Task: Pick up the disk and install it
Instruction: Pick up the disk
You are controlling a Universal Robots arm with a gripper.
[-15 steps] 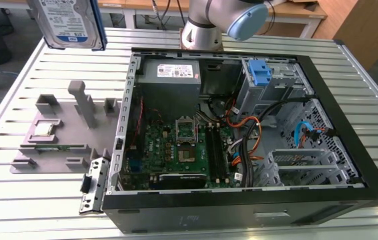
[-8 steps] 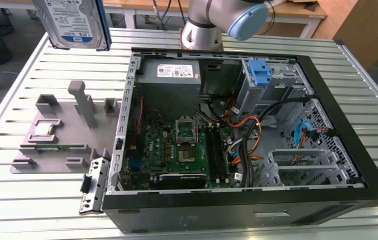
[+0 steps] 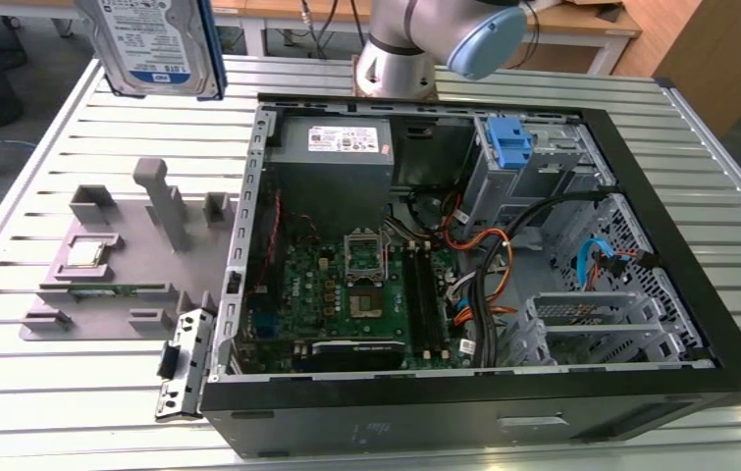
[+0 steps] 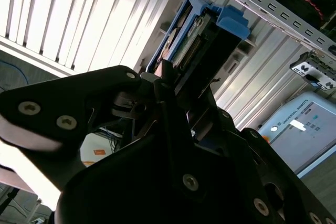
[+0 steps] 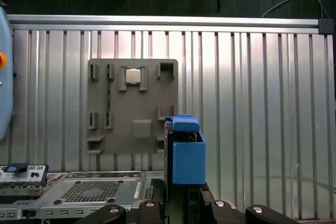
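The computer case [image 3: 475,422] lies on the bench [image 3: 29,392], from its middle to the edge at the exterior view's right. The fixture plate [image 3: 95,285] lies just beside the case, toward the bench edge at the exterior view's left. The arm base [image 3: 396,69] stands at the far edge, behind the case. The disk [image 3: 154,39] hangs above the bench on the plate's side of the case, between the fingers of the gripper [image 4: 170,77]. Inside the case, the power supply [image 3: 338,147] is against the far wall and the motherboard [image 3: 344,294] is before it.

disk [image 3: 154,44]: silvery metal, blue plastic frame | table [image 3: 29,147]: ribbed bare metal | plate [image 5: 134,103]: matt grey, probably plastic
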